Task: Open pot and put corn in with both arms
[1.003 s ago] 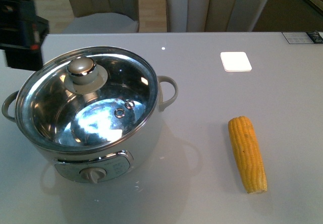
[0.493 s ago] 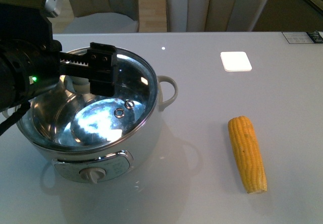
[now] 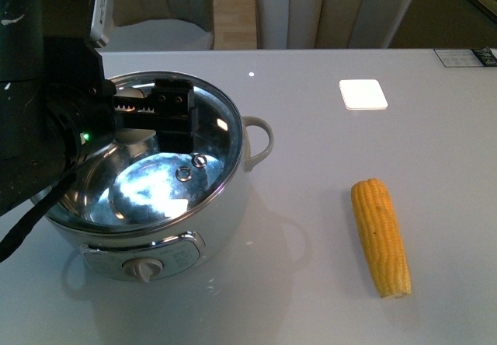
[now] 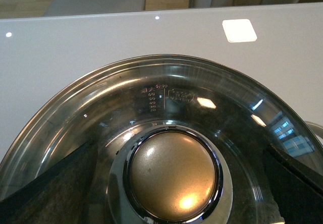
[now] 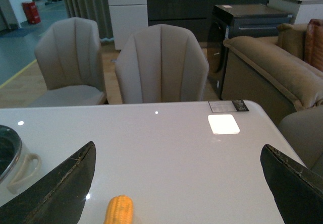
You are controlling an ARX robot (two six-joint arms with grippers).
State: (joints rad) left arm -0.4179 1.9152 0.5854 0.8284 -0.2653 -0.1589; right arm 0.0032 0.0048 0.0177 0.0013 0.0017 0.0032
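Observation:
The white pot (image 3: 225, 221) stands at the table's left with its glass lid (image 3: 206, 147) on. My left gripper (image 3: 159, 118) is open and hovers over the lid, its toothed fingers either side of the round knob (image 4: 173, 176). In the left wrist view the left gripper (image 4: 174, 188) straddles the knob without touching it. The yellow corn (image 3: 380, 236) lies on the table to the right of the pot. My right gripper (image 5: 176, 193) is open and empty above the table, with the corn's tip (image 5: 119, 210) and a pot handle (image 5: 22, 171) in its view.
A white square pad (image 3: 363, 94) lies on the grey table (image 3: 311, 166) behind the corn. A label (image 3: 466, 56) sits at the far right edge. Padded chairs (image 3: 334, 7) stand behind the table, and a sofa (image 5: 272, 67) to the right.
My left arm has swung in from the left over the pot, and its open gripper now covers the lid knob. Pot, lid and corn have not moved.

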